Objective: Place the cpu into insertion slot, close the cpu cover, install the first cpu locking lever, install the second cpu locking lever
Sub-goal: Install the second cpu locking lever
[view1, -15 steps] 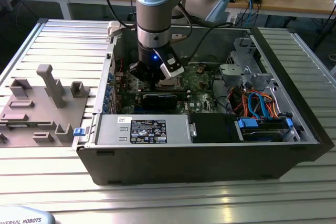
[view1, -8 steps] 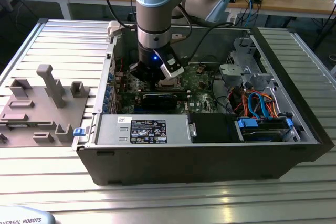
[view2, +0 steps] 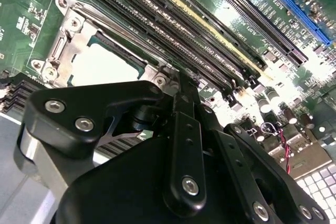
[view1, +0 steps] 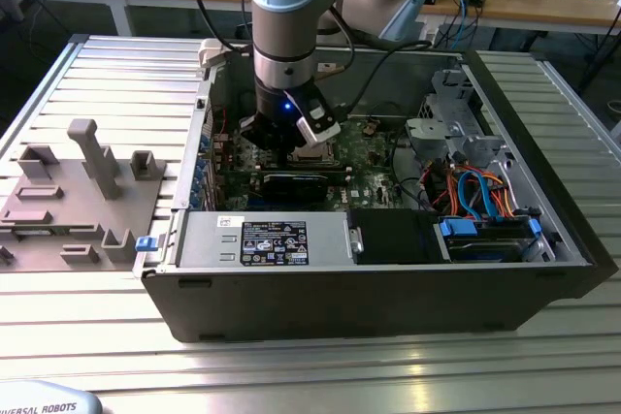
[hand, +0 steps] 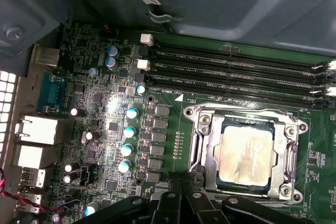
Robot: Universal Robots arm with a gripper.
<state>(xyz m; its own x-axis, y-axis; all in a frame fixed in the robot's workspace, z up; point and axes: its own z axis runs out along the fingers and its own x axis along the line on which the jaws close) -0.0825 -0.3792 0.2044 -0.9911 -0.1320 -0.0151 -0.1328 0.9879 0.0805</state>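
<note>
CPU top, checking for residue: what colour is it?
Silvery-grey with yellowish smears on the cpu, best in first wrist view.

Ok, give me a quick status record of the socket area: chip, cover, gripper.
chip: the cpu lies flat in the insertion slot, silvery top facing up
cover: the cpu cover lies down as a metal frame around the chip, its window showing the top
gripper: gripper sits just beside the slot's edge, over the green board; holds nothing visible
location: inside the open computer case on the metal table
</note>
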